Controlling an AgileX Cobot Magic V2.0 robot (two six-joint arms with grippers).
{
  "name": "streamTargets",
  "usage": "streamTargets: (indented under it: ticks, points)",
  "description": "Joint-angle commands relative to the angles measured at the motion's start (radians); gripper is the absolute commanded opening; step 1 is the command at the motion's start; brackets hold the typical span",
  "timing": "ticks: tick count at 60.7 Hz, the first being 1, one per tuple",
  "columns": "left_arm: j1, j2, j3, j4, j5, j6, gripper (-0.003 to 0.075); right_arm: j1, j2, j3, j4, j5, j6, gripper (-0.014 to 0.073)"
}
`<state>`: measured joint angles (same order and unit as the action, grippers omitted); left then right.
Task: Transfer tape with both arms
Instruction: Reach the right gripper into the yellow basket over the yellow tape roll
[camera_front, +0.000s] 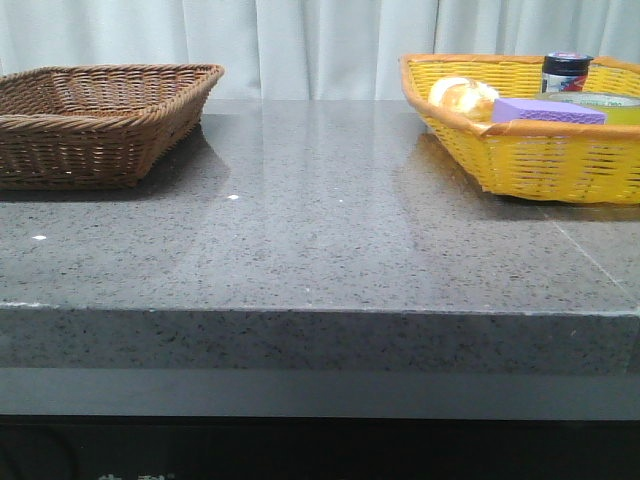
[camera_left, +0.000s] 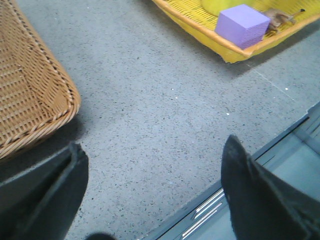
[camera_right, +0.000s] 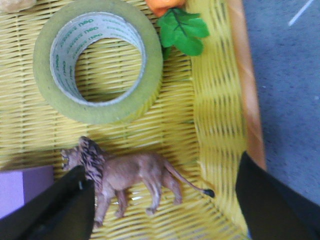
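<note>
The tape (camera_right: 100, 114), a wide yellow roll with a white core and green lettering, lies flat in the yellow basket (camera_right: 220, 100). My right gripper (camera_right: 162, 165) is open and empty above the basket, over a toy lion (camera_right: 135, 175), a short way from the tape. My left gripper (camera_left: 154, 145) is open and empty above the grey table (camera_left: 165, 100) near its front edge. In the front view only the tape's top edge (camera_front: 600, 102) shows behind the purple sponge (camera_front: 547, 110). Neither arm shows in the front view.
A brown wicker basket (camera_front: 100, 120) stands at the table's back left and the yellow basket (camera_front: 530, 160) at the back right. The yellow basket also holds a bread roll (camera_front: 462, 96), a dark jar (camera_front: 566, 72) and a green leaf (camera_right: 184, 31).
</note>
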<state>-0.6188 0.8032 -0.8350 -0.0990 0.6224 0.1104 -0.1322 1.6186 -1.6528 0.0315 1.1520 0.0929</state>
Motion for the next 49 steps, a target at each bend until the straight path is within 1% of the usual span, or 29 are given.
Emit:
streamTargets:
  ticks: [1,6,10,17,28,49]
  points:
    - [-0.012,-0.002,-0.032,-0.012,-0.066,0.000,0.0546,-0.007,0.038,-0.110,0.031,0.034,-0.007,0.0511]
    - [-0.012,-0.002,-0.032,-0.012,-0.066,0.000,0.0546,-0.007,0.102,-0.171,0.069,0.074,-0.007,0.0452]
    - [-0.012,-0.002,-0.032,-0.012,-0.066,0.000,0.0546,-0.007,0.147,-0.210,0.085,0.094,-0.007,0.0434]
    - [-0.012,-0.002,-0.032,-0.012,-0.066,0.000,0.0546,-0.007,0.218,-0.276,0.092,0.118,-0.007,0.0435]
    - [-0.012,-0.002,-0.032,-0.012,-0.062,0.000,0.0546,-0.009,0.296,-0.350,0.092,0.113,0.002,0.0435]
    - [-0.012,-0.002,-0.032,-0.014,-0.038,0.000,0.0546,-0.009,0.379,-0.401,0.075,0.032,0.007,0.0435]
